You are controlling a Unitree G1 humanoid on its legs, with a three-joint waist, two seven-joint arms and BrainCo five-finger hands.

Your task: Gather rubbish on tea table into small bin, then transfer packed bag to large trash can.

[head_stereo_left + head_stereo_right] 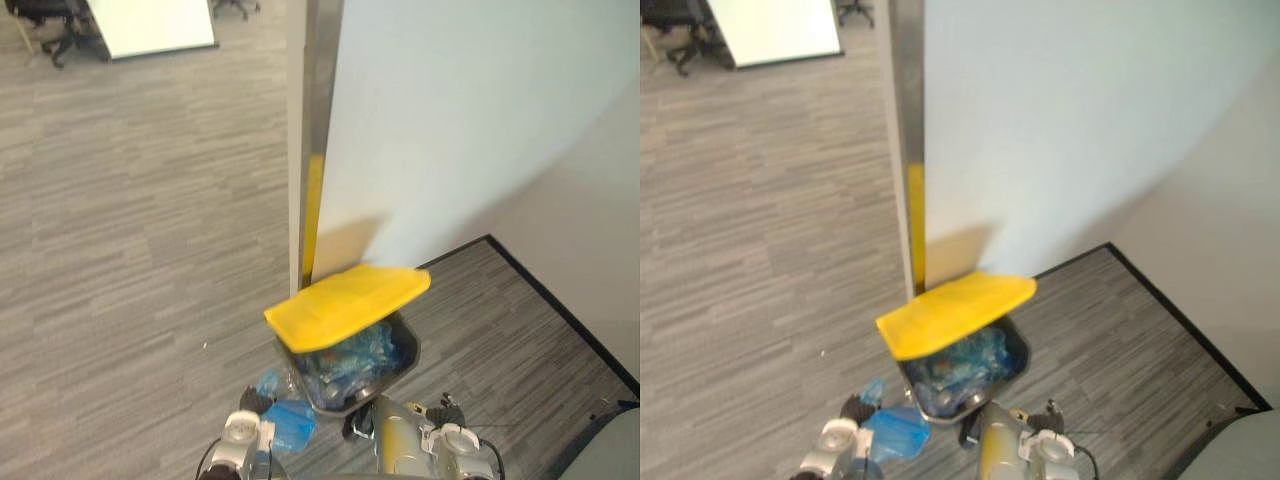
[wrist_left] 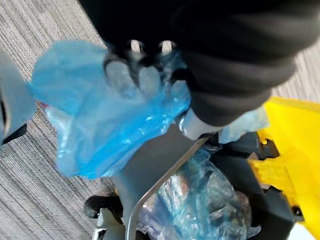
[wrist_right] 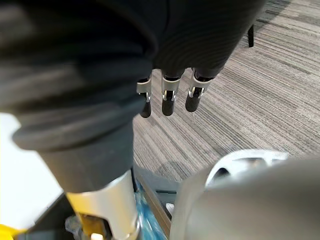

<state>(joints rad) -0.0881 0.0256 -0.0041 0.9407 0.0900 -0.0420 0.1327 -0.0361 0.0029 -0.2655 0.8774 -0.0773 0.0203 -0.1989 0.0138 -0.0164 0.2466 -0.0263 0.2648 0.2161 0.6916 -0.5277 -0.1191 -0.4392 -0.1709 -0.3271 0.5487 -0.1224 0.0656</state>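
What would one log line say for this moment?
left hand grips blue bag beside trash can | yellow lid up | right hand empty

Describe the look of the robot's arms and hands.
Both arms are silver-grey tubes. The left hand and right hand have silver fingers with dark tips; a dark ribbed cover wraps each wrist.

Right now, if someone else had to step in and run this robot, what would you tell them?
Left hand: shut on the blue bag, held beside the large trash can, at its near rim, not yet inside.
Right hand: open, holding nothing, over the floor by the can.
Yellow lid is up; blue bagged rubbish already lies in the can.
Left to do: lift the bag over the rim and let go.
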